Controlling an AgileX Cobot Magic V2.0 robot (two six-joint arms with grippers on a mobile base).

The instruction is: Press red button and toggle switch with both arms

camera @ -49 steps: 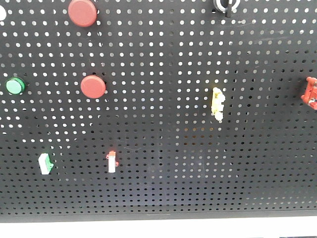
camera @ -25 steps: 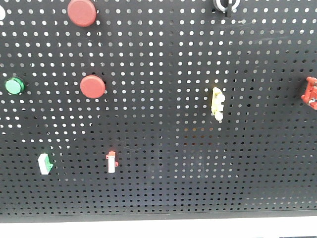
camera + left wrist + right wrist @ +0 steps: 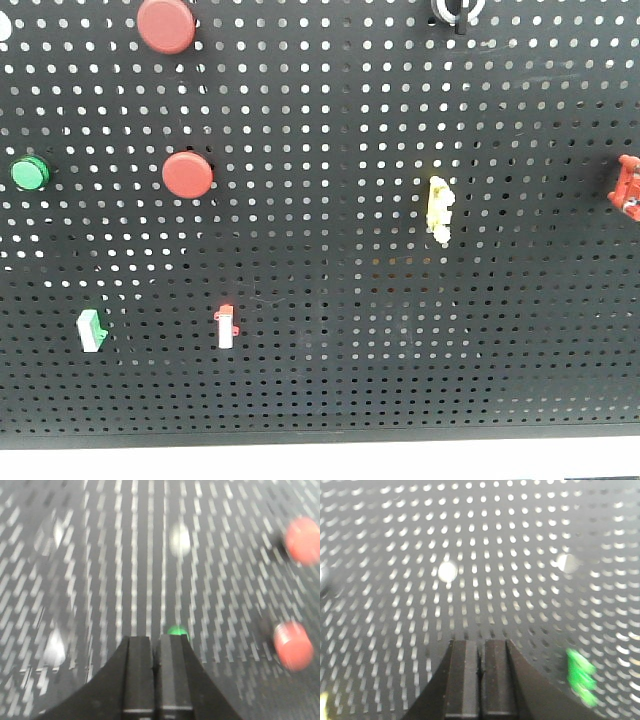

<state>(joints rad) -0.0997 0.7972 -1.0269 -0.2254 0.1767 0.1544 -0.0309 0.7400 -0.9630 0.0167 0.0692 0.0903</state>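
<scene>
BOTH ARMS AT THE BOARD: Two arms face a black pegboard [image 3: 520, 330] of controls, and neither hand shows in the front view. The left hand [image 3: 155, 640] has its fingers pressed flat together with nothing between them, its tips aimed at a green button [image 3: 177, 630] just ahead. Both red buttons lie off to its right — the lower red button [image 3: 293, 645] roughly level with the green one, the upper red button [image 3: 302, 533] further up the board. A press on either would seem to call for a shift to the right. The right hand [image 3: 481, 642] is likewise closed tight and empty, with a green switch just off to its right. Its own view shows only part of the toggle switch [image 3: 457, 10], which sits at the board's top edge, right of centre and above a yellow switch [image 3: 438, 208] — its stubby lever appears to point down. The left arm looks the nearer to the reds.
</scene>
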